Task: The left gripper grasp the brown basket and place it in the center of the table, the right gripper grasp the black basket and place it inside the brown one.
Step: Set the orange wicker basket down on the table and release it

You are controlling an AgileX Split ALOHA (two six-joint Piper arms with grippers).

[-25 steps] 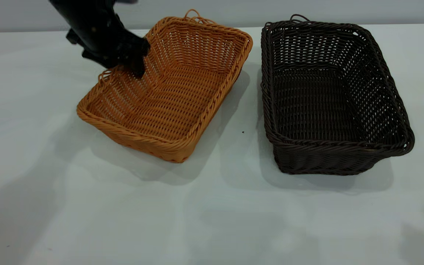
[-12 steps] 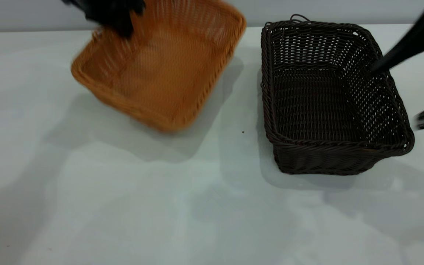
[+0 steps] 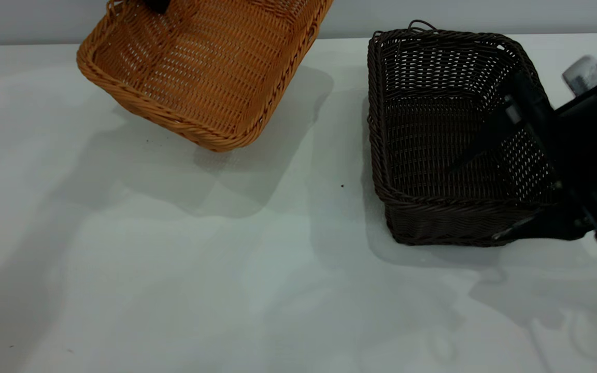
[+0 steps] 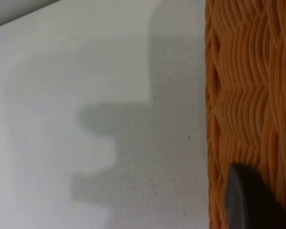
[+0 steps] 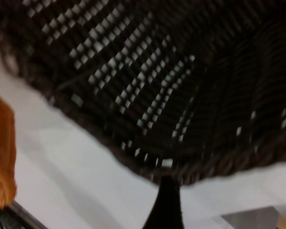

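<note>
The brown basket (image 3: 205, 67) hangs tilted above the table (image 3: 226, 290) at the back left, its shadow below it. My left gripper (image 3: 156, 4) is shut on its far rim, mostly cut off by the exterior view's top edge. In the left wrist view one finger (image 4: 257, 200) presses on the basket's wall (image 4: 248, 95). The black basket (image 3: 433, 134) stands on the table at the right. My right gripper (image 3: 477, 204) is open at its front wall, one finger inside and one outside. The right wrist view shows the basket's inside (image 5: 171, 86) and one finger (image 5: 166, 205).
The right arm's black body (image 3: 594, 134) reaches in from the right edge over the table. The brown basket's edge also shows in the right wrist view (image 5: 0, 157). Bare tabletop lies between the two baskets and in front of them.
My left gripper has lifted the brown basket off the table, up and to the back left. My right arm has come in from the right and set its open fingers around the black basket's front wall.
</note>
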